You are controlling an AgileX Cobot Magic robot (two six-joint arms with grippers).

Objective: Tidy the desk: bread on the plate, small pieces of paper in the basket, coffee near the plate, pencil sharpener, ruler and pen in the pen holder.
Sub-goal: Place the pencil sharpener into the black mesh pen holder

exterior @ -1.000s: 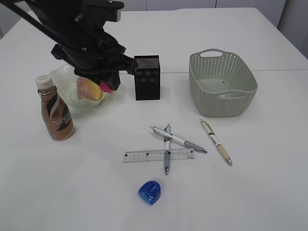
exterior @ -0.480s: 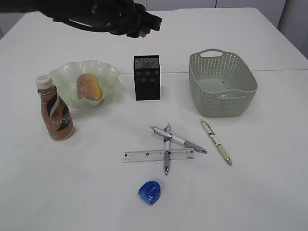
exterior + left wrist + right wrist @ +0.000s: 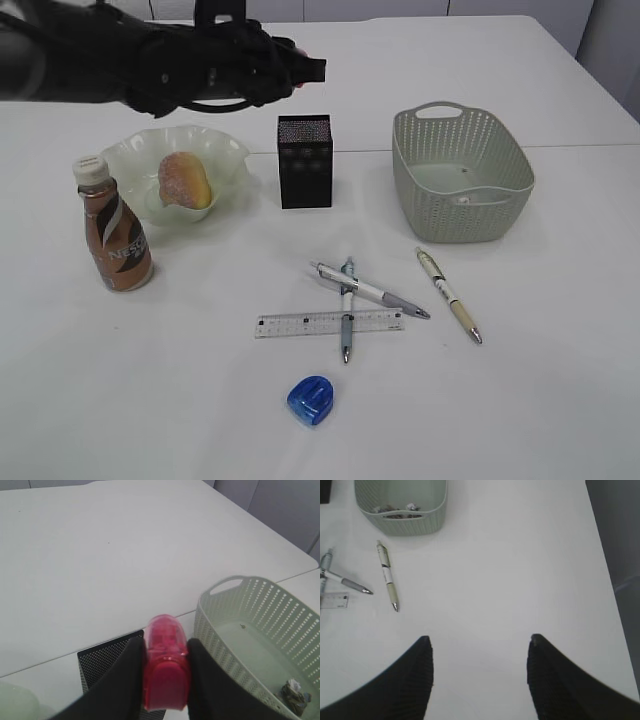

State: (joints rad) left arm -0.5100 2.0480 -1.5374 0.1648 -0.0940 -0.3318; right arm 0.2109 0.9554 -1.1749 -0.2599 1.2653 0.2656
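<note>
Holding bread [image 3: 185, 180], the plate [image 3: 225, 150]; left end effector [image 3: 165, 680] grasping a pink sharpener [image 3: 165, 667]; right end effector [image 3: 479, 672] released

I work at an office-type desk setup: a plain white table [image 3: 520, 400] carries stationery, namely pens [image 3: 449, 294], a ruler [image 3: 300, 324], a black mesh pen holder [image 3: 305, 161] and a basket [image 3: 460, 175].

My white table [image 3: 560, 400] fills nearly the whole frame, a seam crossing its far half; grey floor [image 3: 620, 540] shows at the right edge under soft, even light.
</note>
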